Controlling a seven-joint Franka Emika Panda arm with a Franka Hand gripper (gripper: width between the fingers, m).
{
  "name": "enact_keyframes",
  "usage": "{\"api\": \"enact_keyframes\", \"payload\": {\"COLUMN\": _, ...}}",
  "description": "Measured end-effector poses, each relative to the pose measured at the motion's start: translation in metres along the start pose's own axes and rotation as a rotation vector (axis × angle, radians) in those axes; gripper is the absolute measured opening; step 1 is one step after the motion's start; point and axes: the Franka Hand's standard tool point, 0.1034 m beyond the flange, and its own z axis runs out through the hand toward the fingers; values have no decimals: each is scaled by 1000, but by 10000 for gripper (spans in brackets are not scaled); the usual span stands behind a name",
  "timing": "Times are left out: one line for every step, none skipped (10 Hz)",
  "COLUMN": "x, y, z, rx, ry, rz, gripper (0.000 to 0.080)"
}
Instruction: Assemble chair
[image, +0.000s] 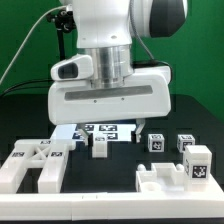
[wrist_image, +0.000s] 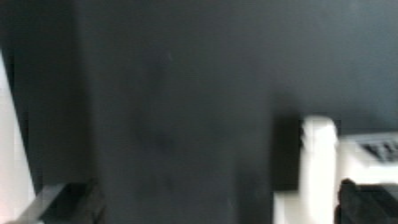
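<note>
The chair's white tagged pieces lie on the black table. Blocky bars (image: 32, 163) sit at the exterior view's left. A small piece (image: 100, 148) lies in the middle. Three small cubes (image: 155, 143) (image: 186, 142) (image: 198, 163) stand at the right, and a notched slab (image: 163, 180) lies in front of them. My gripper (image: 104, 128) hangs over the middle of the table, above the small piece, its fingers showing below the wide hand. In the wrist view the gripper (wrist_image: 205, 205) is open and empty over bare black table, with the rounded end of a white tagged piece (wrist_image: 322, 160) beside one dark finger.
The marker board (image: 110, 129) lies flat behind the small piece, under my hand. A long thin white rail (image: 100, 205) runs along the table's front edge. A green backdrop stands behind, and cables hang at the back left.
</note>
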Motion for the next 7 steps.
{"api": "enact_keyframes", "payload": {"x": -7, "y": 4, "z": 2, "rx": -18, "ry": -49, "rz": -13, "gripper": 649}}
{"api": "enact_keyframes", "payload": {"x": -21, "y": 1, "z": -2, "rx": -26, "ry": -173, "rz": -15, "gripper": 649}}
{"api": "enact_keyframes", "payload": {"x": -26, "y": -1, "z": -6, "rx": -20, "ry": -261, "rz": -17, "gripper": 649}}
{"api": "enact_keyframes", "payload": {"x": -26, "y": -3, "z": -4, "rx": -19, "ry": -284, "rz": -14, "gripper": 649}}
{"api": "enact_keyframes", "payload": {"x": -32, "y": -4, "z": -3, "rx": -5, "ry": -390, "rz": -11, "gripper": 649}}
{"api": "enact_keyframes", "payload": {"x": -32, "y": -5, "z": -2, "rx": 0, "ry": -448, "rz": -11, "gripper": 649}}
{"api": "enact_keyframes", "payload": {"x": -39, "y": -2, "z": 2, "rx": -4, "ry": -556, "rz": -16, "gripper": 649}}
